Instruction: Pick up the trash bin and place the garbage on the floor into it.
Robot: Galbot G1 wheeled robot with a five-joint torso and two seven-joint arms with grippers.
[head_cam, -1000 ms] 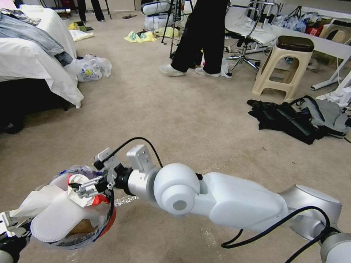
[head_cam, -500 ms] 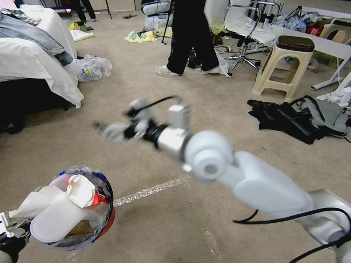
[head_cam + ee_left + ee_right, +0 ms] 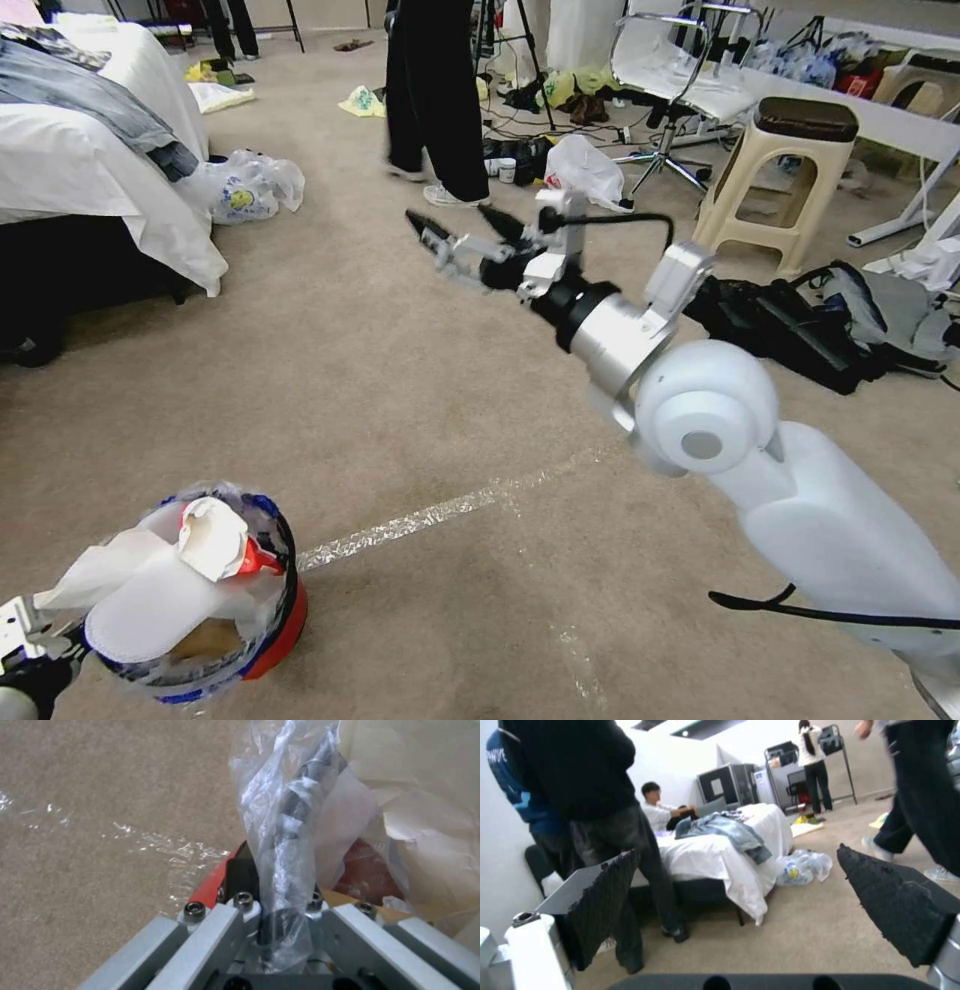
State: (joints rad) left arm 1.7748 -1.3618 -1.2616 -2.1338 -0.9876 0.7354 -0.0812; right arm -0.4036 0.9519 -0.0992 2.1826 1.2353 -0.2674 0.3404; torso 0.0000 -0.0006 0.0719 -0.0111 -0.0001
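The trash bin point(image 3: 278, 632), red with a clear liner, hangs low at my front left over the floor point(image 3: 400, 400). It is stuffed with garbage: a white slipper point(image 3: 150, 612), crumpled white paper point(image 3: 212, 535) and a red scrap. My left gripper point(image 3: 28, 645) is shut on the bin's near rim. The left wrist view shows this left gripper point(image 3: 280, 930) pinching the rim and liner point(image 3: 285, 817), with the red wall point(image 3: 212, 888) beside it. My right gripper point(image 3: 460, 228) is held high and forward over the carpet, open and empty. The right gripper point(image 3: 750, 892) has its black pads point(image 3: 895, 900) wide apart.
A whitish tape line point(image 3: 430, 515) crosses the carpet beside the bin. A bed point(image 3: 90, 170) and a white plastic bag point(image 3: 245, 185) lie to the left. On the right are black clothes point(image 3: 790, 320) and a beige stool point(image 3: 780, 180). A person point(image 3: 430, 100) walks ahead.
My right arm has swung up and to the right, away from the bin's mouth, with the gripper open. The white paper stays in the bin. The person has walked left.
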